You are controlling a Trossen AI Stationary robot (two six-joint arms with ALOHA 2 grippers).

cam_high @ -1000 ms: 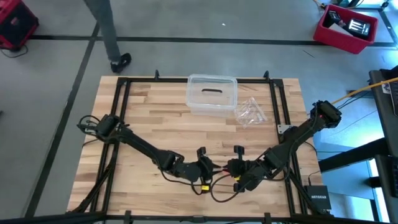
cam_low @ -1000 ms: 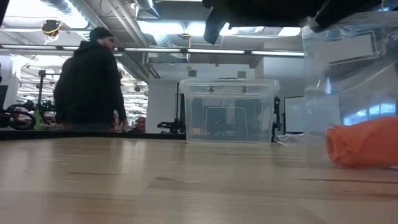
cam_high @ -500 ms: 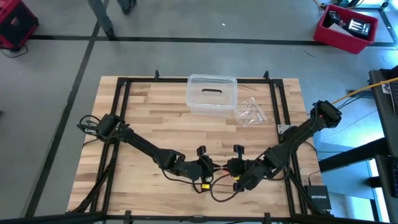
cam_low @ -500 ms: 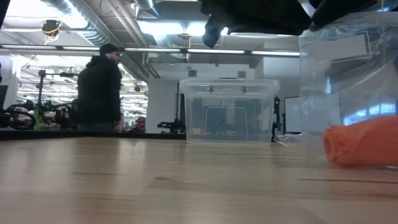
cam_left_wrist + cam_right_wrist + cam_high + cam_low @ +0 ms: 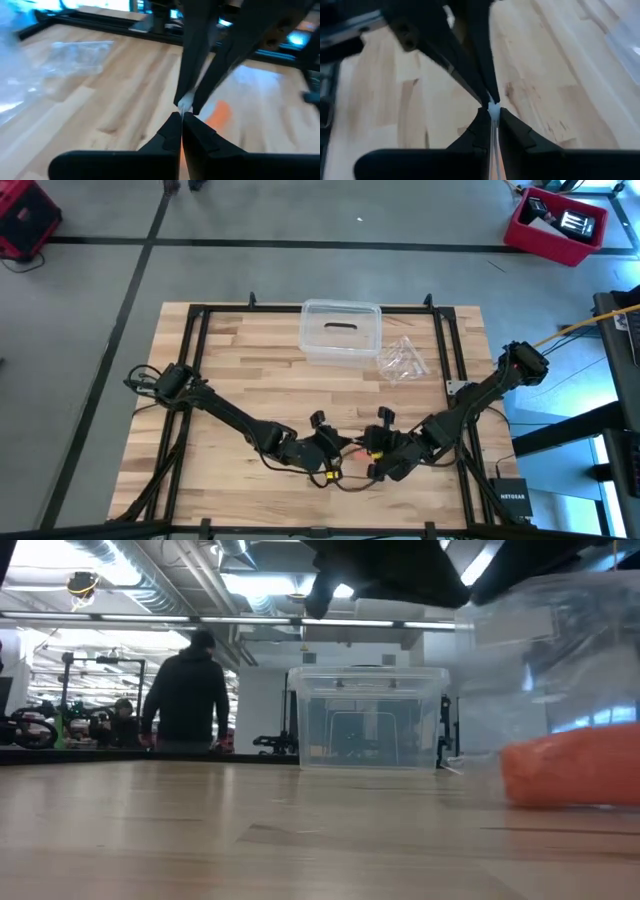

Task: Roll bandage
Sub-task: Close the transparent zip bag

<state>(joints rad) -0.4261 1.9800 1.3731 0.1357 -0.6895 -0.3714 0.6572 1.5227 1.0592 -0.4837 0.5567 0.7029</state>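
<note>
Two dark grippers meet tip to tip near the front edge of the pale wooden-plank table (image 5: 230,370), roughly at its middle. The left gripper (image 5: 338,444) has its fingers pressed tight together, and the right gripper (image 5: 364,448) faces it with its fingers likewise closed. Both wrist views show the same thing: each pair of closed tips pinches a thin edge of clear, whitish plastic film (image 5: 184,104), with the other arm's fingers clamped on it from the opposite side.

Between and just under the two grippers sits the bright orange soft fabric bandage (image 5: 570,766). From table height it is a compact lump lying on the wood, with crinkled clear plastic rising over and around it; whether it is inside that plastic or just behind it I cannot tell. In the overhead view only a small glimpse of orange shows between the gripper tips.

Farther back, near the table's far edge, a clear lidded plastic box (image 5: 340,332) stands upright, and just to its right lies a small crumpled clear plastic bag (image 5: 404,359). Beyond the table, in the room, a person in dark clothing (image 5: 186,692) stands facing away.
</note>
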